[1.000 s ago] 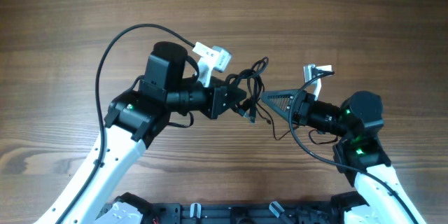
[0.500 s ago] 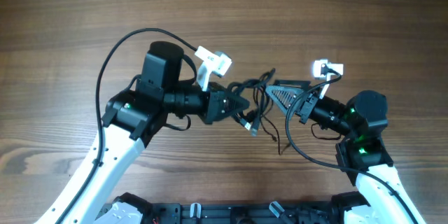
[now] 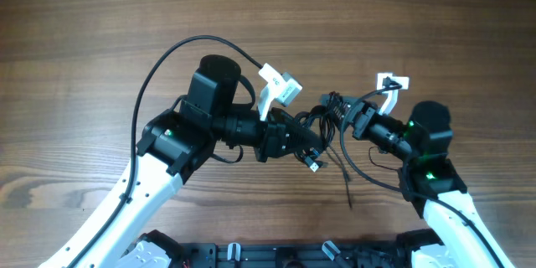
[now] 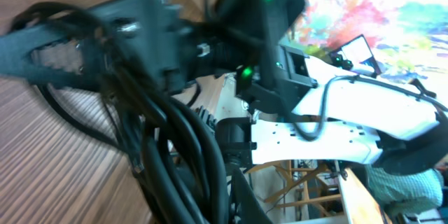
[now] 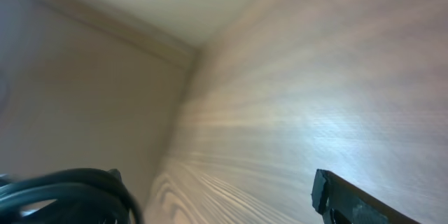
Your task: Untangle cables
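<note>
In the middle, the thin black tangled cables (image 3: 322,121) sit pinched tight in the left pincer (image 3: 304,139), just beside the spread-apart right pincer (image 3: 345,117).

overhead evenly lit and sharp; both wrist views blurred, the close cables (image 4: 175,147) smeared.

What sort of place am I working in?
Likely an indoor robotics lab or workshop: wood-grain table, left arm and right arm over tangled cables, a colourful picture behind in the left wrist view.
</note>
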Robot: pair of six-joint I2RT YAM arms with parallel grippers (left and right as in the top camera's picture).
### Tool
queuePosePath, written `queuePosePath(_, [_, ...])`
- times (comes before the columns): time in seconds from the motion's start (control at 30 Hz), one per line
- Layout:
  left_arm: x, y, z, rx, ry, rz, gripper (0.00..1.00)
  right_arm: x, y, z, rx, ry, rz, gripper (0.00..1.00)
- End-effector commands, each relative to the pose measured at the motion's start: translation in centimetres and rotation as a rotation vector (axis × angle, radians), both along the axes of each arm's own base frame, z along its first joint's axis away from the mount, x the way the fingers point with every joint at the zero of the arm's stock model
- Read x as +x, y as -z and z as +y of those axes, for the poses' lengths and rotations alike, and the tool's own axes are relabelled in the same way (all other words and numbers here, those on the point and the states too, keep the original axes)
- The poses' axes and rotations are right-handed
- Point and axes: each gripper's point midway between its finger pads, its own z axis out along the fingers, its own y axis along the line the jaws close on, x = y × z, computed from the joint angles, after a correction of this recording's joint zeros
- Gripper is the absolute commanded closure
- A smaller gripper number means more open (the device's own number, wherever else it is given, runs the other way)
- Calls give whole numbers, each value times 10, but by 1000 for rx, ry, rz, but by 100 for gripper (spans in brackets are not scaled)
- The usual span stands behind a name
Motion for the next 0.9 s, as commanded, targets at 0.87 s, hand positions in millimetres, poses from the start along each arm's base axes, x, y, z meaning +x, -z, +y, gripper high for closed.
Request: queuePosePath(0.87, [75,70,62,496,-536,-138,96,-12,24,2,84,-21,216,0])
